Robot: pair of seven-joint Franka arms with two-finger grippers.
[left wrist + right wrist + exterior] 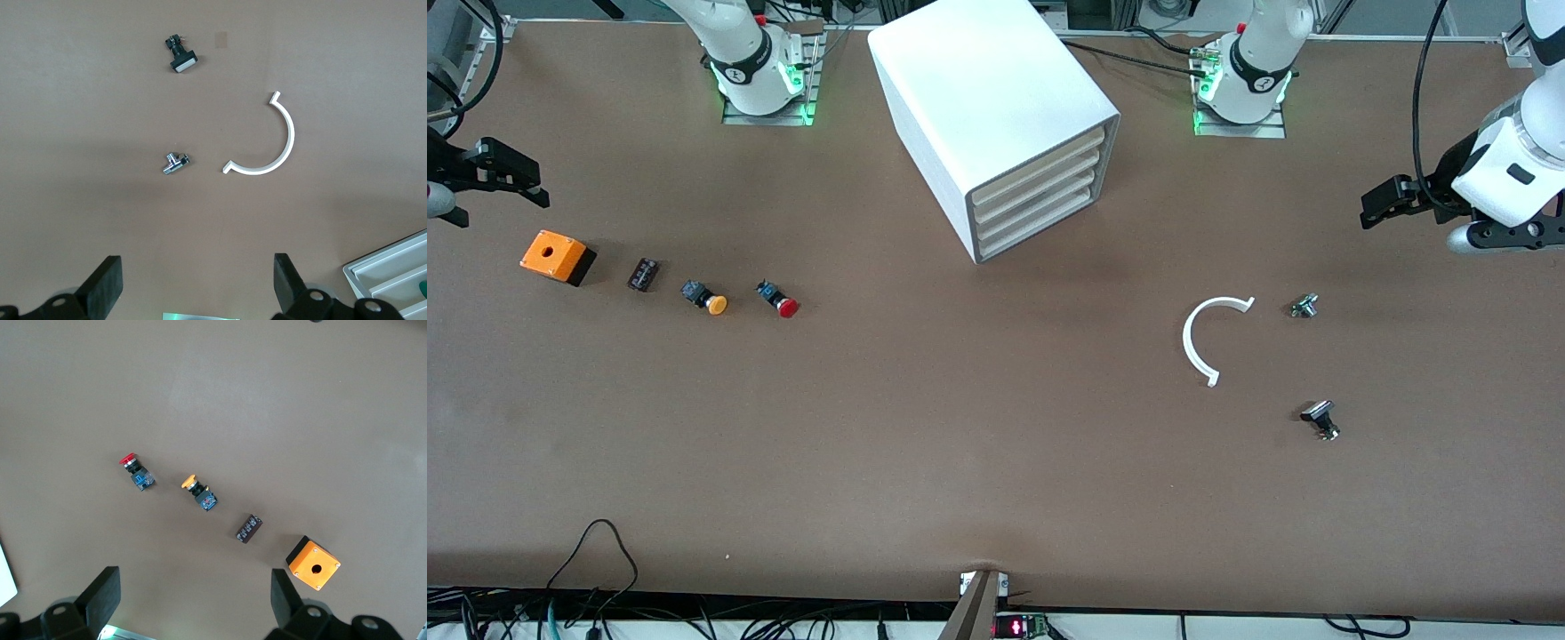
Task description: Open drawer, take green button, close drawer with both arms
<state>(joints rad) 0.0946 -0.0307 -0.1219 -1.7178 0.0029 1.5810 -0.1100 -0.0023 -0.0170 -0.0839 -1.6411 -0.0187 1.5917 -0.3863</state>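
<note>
- Small black-capped switch (pixel 1320 420) lies closest to the camera, on the table at the left arm's end, some way from the left gripper (pixel 1375 207). Not part of the job.
- Cabinet (pixel 978 80): sits between the two claws, well apart from both. All four cream fronts look flush.
- The drawer (pixel 1042 227), lowest of the four: shut, nothing touching it. My read is that the opening step is not yet begun.
- Left gripper: up in the air over the table's left-arm end, jaws wide, empty. The wrist view (pixel 193 287) looks down on the white arc (pixel 267 143) and a small metal fitting (pixel 175 162).
- Right gripper (pixel 511 173): over the right-arm end, jaws wide, empty (pixel 190 603). It hangs above the orange box (pixel 313 563).
- Beside that box, in a row under the right claw: a dark block (pixel 248 528), the orange-yellow-capped button (pixel 199 491) and the red-capped button (pixel 137 472). Neither is the target.
- The button (green cap): not in sight anywhere on the table, so presumably inside the shut drawer.
- Left to do, I'd judge: everything, meaning open, take, close.
</note>
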